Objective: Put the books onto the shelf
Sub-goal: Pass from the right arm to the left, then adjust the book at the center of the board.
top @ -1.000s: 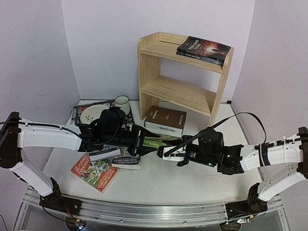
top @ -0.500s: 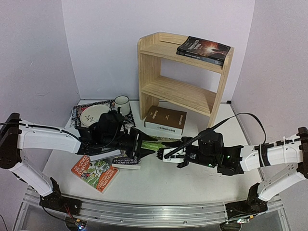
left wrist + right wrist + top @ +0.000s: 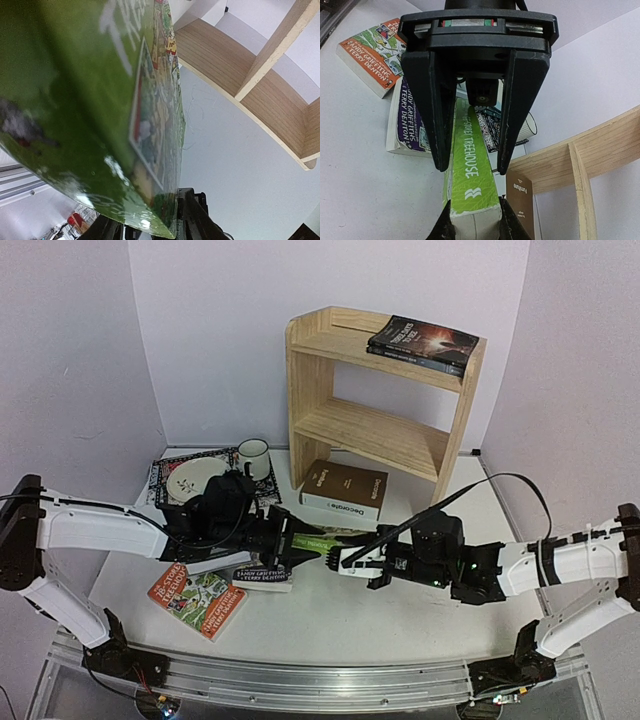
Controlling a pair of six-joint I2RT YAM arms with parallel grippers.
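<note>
A pine shelf [image 3: 360, 430] stands at the far right of centre, with two dark books [image 3: 425, 343] flat on its top board. A brown-and-white book [image 3: 345, 490] lies on the table at its foot, between the shelf and the arms. To the left are a mat [image 3: 160, 475] and a mug [image 3: 253, 453]. Nearer lie an orange book [image 3: 197, 598] and a blue book [image 3: 262, 578].

Mid-table, the right gripper [image 3: 475, 225] is clamped on one end of a green book [image 3: 470, 165]. The left gripper [image 3: 290, 543] straddles the other end, jaws apart, with a thin gap at one side. The book is glossy, with white "Treehouse" lettering on its spine.
</note>
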